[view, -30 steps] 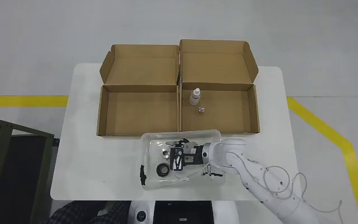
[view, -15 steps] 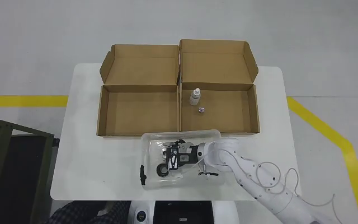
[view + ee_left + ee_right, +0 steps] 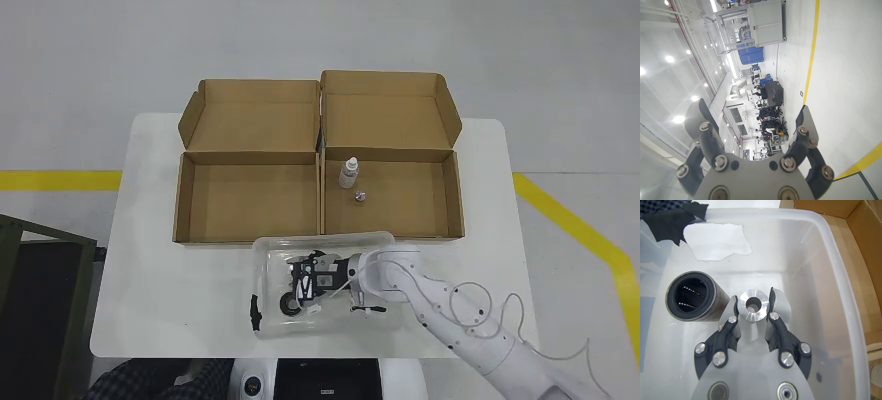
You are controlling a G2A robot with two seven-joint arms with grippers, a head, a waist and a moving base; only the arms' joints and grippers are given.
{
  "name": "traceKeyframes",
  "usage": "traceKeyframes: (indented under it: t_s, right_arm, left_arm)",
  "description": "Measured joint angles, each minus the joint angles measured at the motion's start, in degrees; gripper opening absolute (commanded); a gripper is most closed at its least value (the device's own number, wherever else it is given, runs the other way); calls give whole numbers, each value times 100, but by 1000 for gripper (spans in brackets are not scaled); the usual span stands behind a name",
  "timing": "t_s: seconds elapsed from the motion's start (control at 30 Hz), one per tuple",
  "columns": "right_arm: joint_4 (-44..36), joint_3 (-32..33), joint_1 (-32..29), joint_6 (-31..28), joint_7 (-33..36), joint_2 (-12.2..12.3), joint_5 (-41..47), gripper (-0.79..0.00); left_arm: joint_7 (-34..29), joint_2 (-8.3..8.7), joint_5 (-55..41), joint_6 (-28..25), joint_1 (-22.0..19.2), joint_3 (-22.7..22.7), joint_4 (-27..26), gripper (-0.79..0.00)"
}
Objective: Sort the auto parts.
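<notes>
- The right pincer (image 3: 753,306) is down inside a clear plastic bin (image 3: 836,291), which stands on the white surface (image 3: 150,250) at its near edge.
- It is clenched on a silver metal ring with a round centre hole (image 3: 761,310). One finger presses each side of the ring, which shows its flat face to the wrist view.
- Just beside the ring, in the same bin, is a dark grey cylindrical bearing with a black end ring (image 3: 691,296). Its open bore shows rows of small balls. I cannot tell whether it touches the nearer finger.
- A torn white label (image 3: 719,243) and a ragged piece of black tape (image 3: 668,220) sit on the bin's left wall.
- Behind the bin, two open cardboard boxes stand side by side with their lids folded back: the left cardboard box (image 3: 250,205) and the right cardboard box (image 3: 410,200).
- The right box holds a small white bottle (image 3: 348,172) and, near it, a small silvery part (image 3: 361,196).
- The left pincer (image 3: 753,103) is released, its fingers spread wide with nothing between them. It points out into the workshop, away from the surface.
</notes>
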Motion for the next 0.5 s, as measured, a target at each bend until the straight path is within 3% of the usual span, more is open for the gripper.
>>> traceKeyframes:
  t_s: [0.03, 0.5]
  right_arm:
    - [8, -3, 4, -11, -8, -5, 13, -785]
    - [-607, 400, -271, -270, -218, 113, 122, -785]
  left_arm:
    - [0, 0, 0, 0, 0, 0, 0, 0]
    - [0, 0, 0, 0, 0, 0, 0, 0]
